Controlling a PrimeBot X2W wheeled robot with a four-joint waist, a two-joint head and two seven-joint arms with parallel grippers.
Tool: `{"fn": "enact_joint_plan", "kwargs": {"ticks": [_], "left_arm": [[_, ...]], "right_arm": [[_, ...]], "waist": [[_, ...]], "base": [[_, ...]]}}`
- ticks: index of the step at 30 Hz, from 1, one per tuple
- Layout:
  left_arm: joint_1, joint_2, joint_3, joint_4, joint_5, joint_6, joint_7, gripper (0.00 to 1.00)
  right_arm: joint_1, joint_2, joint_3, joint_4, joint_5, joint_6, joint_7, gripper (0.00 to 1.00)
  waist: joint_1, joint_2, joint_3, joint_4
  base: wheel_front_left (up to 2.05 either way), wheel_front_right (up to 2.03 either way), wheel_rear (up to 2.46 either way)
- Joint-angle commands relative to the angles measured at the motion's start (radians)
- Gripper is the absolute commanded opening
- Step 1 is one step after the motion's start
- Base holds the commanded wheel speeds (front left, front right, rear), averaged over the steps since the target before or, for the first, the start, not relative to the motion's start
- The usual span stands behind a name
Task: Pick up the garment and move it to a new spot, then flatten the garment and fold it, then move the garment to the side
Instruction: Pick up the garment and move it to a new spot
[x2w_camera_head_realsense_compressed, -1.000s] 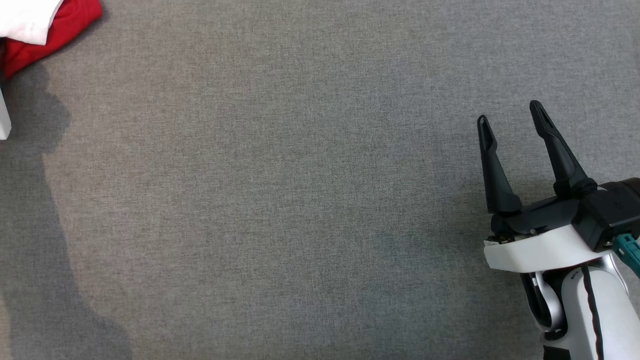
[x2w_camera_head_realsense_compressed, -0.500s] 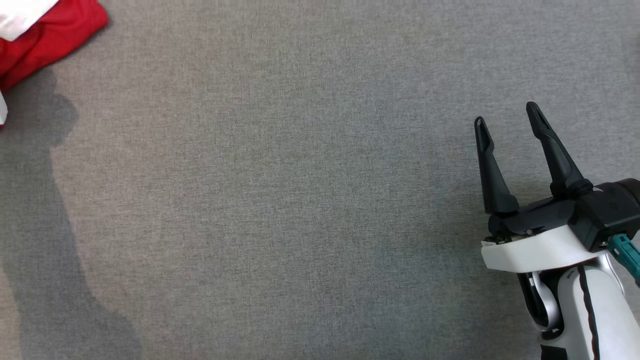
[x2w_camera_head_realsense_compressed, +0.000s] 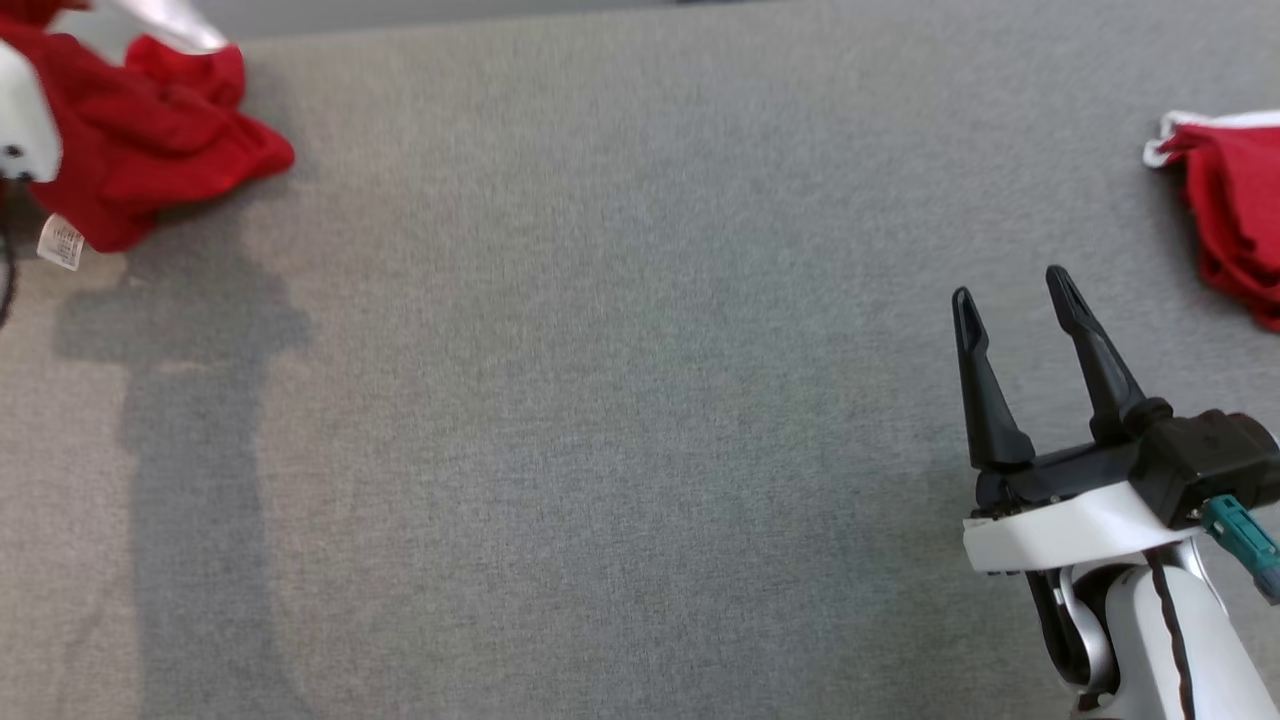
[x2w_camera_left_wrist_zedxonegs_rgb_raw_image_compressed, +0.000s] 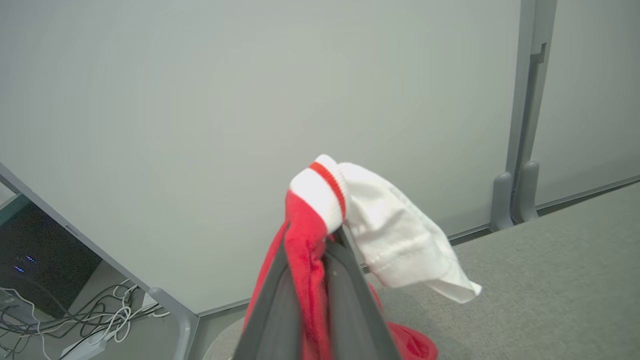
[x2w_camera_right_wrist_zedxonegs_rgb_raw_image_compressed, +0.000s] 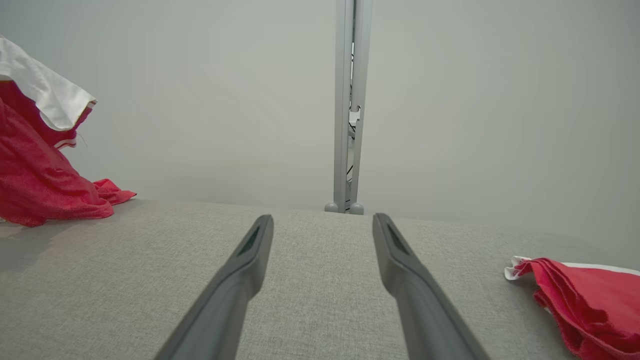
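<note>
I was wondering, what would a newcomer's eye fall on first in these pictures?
Most likely the red-and-white garment at the head view's far left, bunched and pinched in the left gripper, its lower folds trailing on the grey table. Next come a second red garment lying at the table's right edge, and the right gripper, open and holding nothing, at the lower right.

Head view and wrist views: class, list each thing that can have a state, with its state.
left gripper: shut on the garment.
garment: bunched, hanging from the left gripper.
right gripper: open, empty, above the table.
second red garment: folded, lying on the table.
</note>
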Motion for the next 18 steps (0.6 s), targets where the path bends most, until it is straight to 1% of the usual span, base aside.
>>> {"fn": "enact_joint_plan", "kwargs": {"ticks": [1,9,12,13,16,18], "left_arm": [[-0.014,-0.014,-0.016,-0.015,0.006,-0.007,0.001,0.00],[-0.029,-0.120,-0.113,-0.125,0.014,-0.019,0.061,0.00],[-0.039,-0.170,-0.136,-0.175,0.003,-0.018,0.100,0.00],[-0.039,-0.170,-0.136,-0.175,0.003,-0.018,0.100,0.00],[-0.039,-0.227,-0.148,-0.222,-0.003,0.014,0.138,0.00],[-0.027,-0.276,-0.153,-0.253,-0.018,0.037,0.164,0.00]], "right_arm": [[0.018,-0.003,-0.006,0.011,0.014,0.000,-0.011,1.00],[0.074,-0.003,-0.017,0.060,0.062,0.000,-0.033,1.00],[0.095,-0.004,-0.019,0.070,0.076,0.000,-0.038,1.00],[0.095,-0.004,-0.019,0.070,0.076,0.000,-0.038,1.00],[0.111,-0.004,-0.019,0.077,0.084,0.000,-0.044,1.00],[0.120,-0.003,-0.019,0.080,0.091,0.000,-0.047,1.00]], "waist": [[0.0000,0.0000,-0.077,-0.011],[0.0000,0.0000,-0.229,-0.040],[0.0000,0.0000,-0.266,-0.057],[0.0000,0.0000,-0.266,-0.057],[0.0000,0.0000,-0.289,-0.077],[0.0000,0.0000,-0.295,-0.088]], "base": [[0.00,0.00,0.00],[0.00,0.00,0.00],[0.00,0.00,0.00],[0.00,0.00,0.00],[0.00,0.00,0.00],[0.00,0.00,0.00]]}}
